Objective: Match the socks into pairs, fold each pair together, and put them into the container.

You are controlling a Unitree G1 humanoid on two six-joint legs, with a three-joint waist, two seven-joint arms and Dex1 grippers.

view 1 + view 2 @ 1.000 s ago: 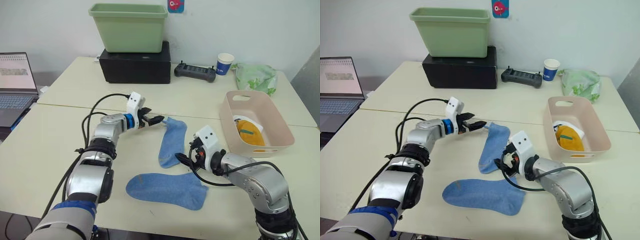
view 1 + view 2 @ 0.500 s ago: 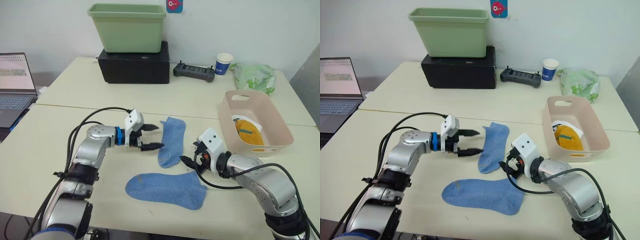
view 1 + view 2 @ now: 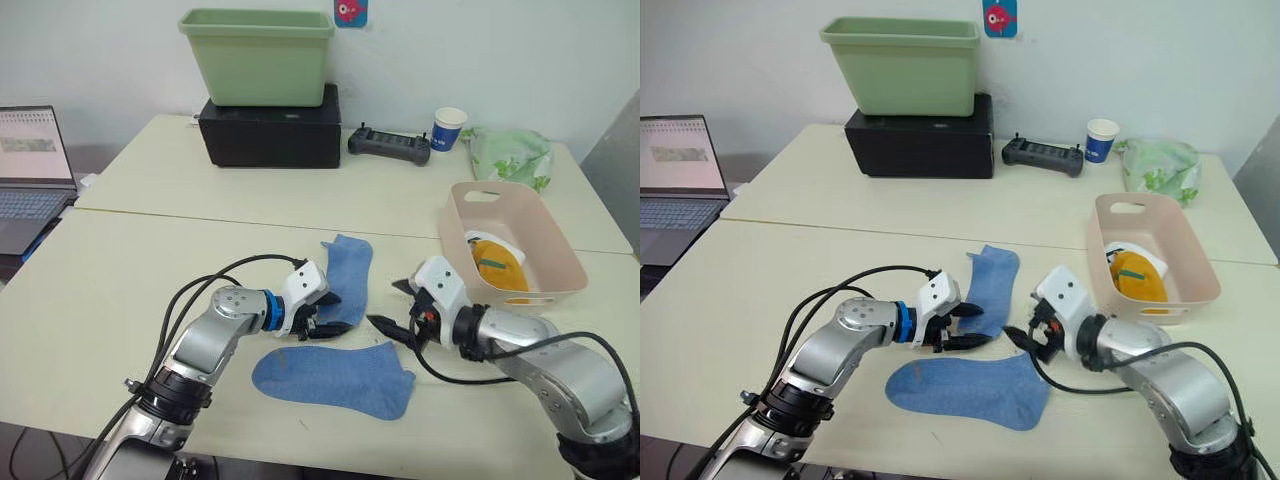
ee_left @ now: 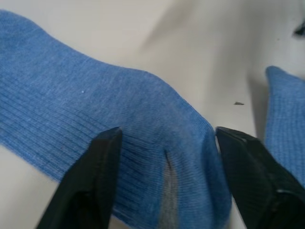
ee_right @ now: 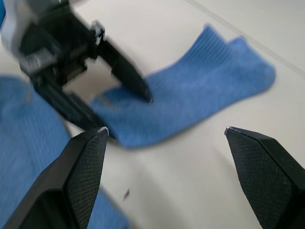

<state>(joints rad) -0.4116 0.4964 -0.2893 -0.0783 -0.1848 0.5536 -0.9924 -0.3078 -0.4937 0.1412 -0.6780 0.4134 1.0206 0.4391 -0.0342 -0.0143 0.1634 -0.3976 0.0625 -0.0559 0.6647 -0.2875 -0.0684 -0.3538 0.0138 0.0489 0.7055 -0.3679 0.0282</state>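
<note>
Soft blue knit sock (image 3: pixel 343 283) lies on the table at 9 o'clock from the pink plastic tub (image 3: pixel 560 262). Left wrist: left gripper (image 4: pixel 166 177) jaws spread astride its limp toe. Right wrist: right gripper (image 5: pixel 164 136) jaws released.

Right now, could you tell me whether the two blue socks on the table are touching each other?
Apart. In the left wrist view, bare table separates the upright blue sock from the flat blue sock.
</note>
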